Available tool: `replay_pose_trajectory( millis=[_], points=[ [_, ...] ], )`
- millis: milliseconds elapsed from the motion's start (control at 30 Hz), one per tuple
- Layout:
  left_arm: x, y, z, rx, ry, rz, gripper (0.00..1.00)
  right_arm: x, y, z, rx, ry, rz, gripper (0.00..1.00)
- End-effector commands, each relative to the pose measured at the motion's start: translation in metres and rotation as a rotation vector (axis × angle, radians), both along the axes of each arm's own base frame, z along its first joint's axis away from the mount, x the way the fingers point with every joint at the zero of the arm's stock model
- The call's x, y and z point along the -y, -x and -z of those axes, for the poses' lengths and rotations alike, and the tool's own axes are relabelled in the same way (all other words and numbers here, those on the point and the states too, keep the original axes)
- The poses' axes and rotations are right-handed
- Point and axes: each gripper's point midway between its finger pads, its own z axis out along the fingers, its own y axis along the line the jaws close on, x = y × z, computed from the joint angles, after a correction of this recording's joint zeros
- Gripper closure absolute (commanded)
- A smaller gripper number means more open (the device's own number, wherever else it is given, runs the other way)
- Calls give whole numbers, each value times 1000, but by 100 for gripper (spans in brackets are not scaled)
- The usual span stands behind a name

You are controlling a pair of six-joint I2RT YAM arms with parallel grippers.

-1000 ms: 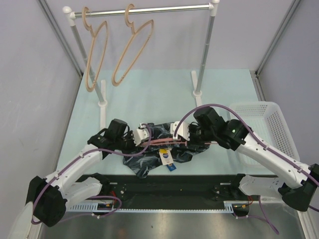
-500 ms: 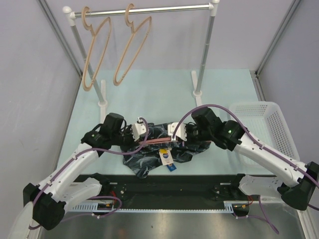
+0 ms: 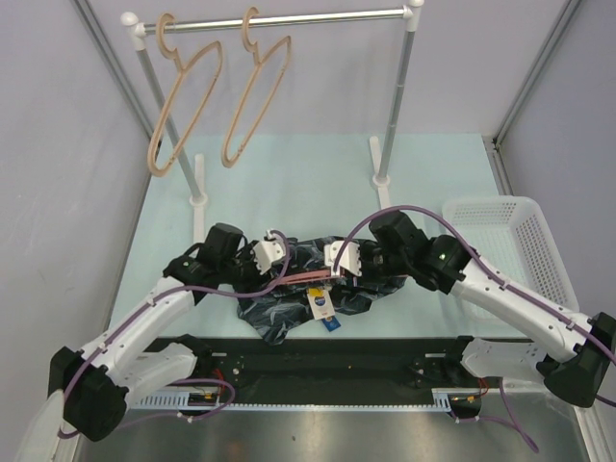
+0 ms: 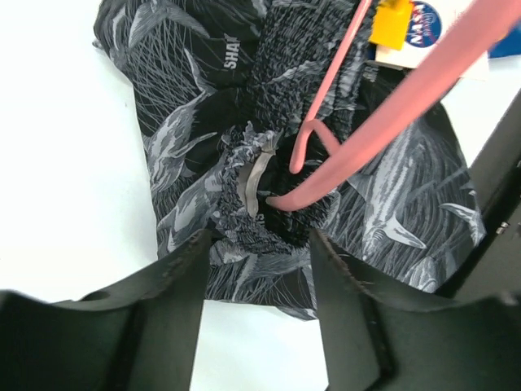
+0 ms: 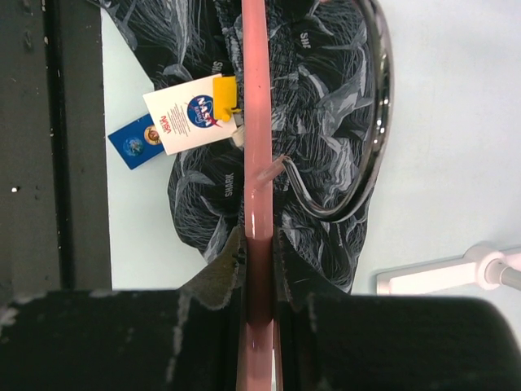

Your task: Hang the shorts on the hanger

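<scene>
Gripping the pink hanger [image 5: 254,98] by its bar, our right hand [image 5: 259,244] is clenched on it. The bar runs straight out ahead of that hand's fingers and across the shorts [image 5: 326,90], which lie bunched on the worktop [image 5: 448,122] beneath both hands. The silver hook [image 5: 383,122] curves off to one side of the bar, and the paper tag [image 5: 191,118] lies to the other.

Our left hand [image 4: 259,240] is released, jaws wide apart, holding nothing and touching nothing that we can see. Just ahead of its gap, a little toward one finger, sits the rounded end of the hanger, resting on the gathered waistband [image 4: 244,163]. From there the hanger's long axis slants away from this hand, toward the right one.

We judge that the next move turns on that spot. The left hand is the nearer to the waistband and faces it squarely, so it looks best placed to pinch the fabric while the right hand steers the bar. The shorts are not yet hung on the hanger.
</scene>
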Motion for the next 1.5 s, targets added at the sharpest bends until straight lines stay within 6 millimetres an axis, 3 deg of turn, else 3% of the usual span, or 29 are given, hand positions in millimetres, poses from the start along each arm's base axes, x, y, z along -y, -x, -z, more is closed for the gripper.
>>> replay_pose_trajectory(
  millis=[0,100,200,233,300,333,433,667,1000,1367,1467],
  points=[
    [1,-12,9,39,-29,-28,41,1,-3,-8,42,-19,8,100],
    [-1,-16,20,36,-59,-48,42,2,-3,-6,38,-21,13,100],
    [-6,-19,25,29,-90,-77,52,3,-4,-7,47,-34,25,100],
    [-6,-22,23,34,-92,-90,65,3,-5,-6,51,-39,31,100],
    [-6,-20,21,17,-92,-94,78,2,-6,-5,61,-51,32,100],
    [-3,-22,12,26,-77,-93,90,2,-5,-1,57,-50,34,100],
    [2,-19,-6,23,-39,-81,100,-5,-10,-3,75,-88,42,100],
    [6,-10,-30,20,-7,-58,100,-22,-21,-6,103,-131,51,100],
    [24,-13,-68,46,68,-25,100,-48,-22,-5,102,-206,-2,100],
    [36,-5,-74,16,106,7,100,-77,-19,-21,87,-332,-71,100],
    [28,-3,-81,20,152,-15,76,-76,-17,-25,62,-355,-78,100]
  ],
)
